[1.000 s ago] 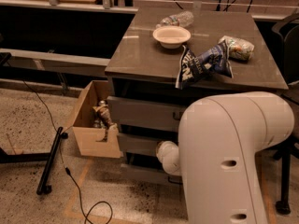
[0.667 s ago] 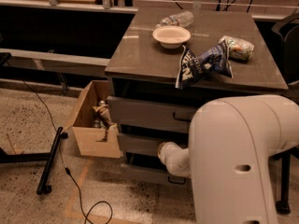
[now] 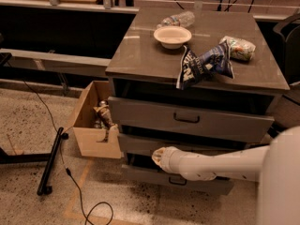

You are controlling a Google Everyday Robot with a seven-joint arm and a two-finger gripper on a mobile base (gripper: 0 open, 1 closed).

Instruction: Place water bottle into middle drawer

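Note:
The water bottle (image 3: pixel 178 19) lies on its side at the back of the grey cabinet top (image 3: pixel 140 55), just behind the white bowl (image 3: pixel 172 35). The middle drawer (image 3: pixel 138 144) is the second grey front; a small part of it is hidden behind my white arm. My gripper (image 3: pixel 158 157) is at the end of the arm that reaches in from the right, low in front of the cabinet, between the middle drawer and the lowest drawer (image 3: pixel 140 173). It is far below the bottle and holds nothing that shows.
A dark blue chip bag (image 3: pixel 206 64) and a pale snack bag (image 3: pixel 239 48) lie on the cabinet top. The top drawer (image 3: pixel 150 116) juts out slightly. An open cardboard box (image 3: pixel 91 132) stands left of the cabinet. A black stand (image 3: pixel 49 161) and a cable (image 3: pixel 77 196) lie on the floor.
The big white arm body has swung right and down out of the middle of the view. The forearm now stretches left across the lower drawers.

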